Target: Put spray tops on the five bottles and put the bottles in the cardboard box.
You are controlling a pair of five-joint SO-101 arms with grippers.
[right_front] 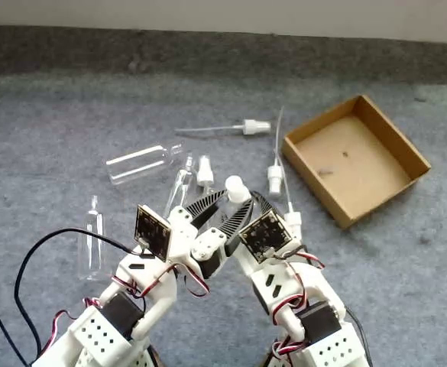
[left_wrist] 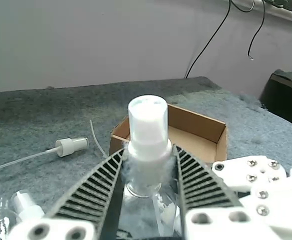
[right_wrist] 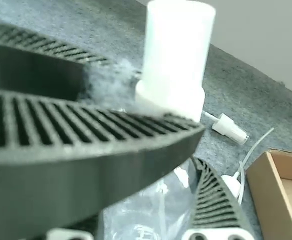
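The left gripper and right gripper both clamp one clear bottle, its white spray top sitting just above their fingers. An uneven release could tip it short of the cardboard box beyond them.

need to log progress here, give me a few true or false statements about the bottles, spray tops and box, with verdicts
1. The cardboard box holds a bottle. False: nothing is in it.
2. The bottle between the left gripper jaws carries a white spray top. True.
3. Every spray top is fitted to a bottle. False: a loose spray top with its long tube lies on the table.
4. A capless bottle lies on its side on the table. True.
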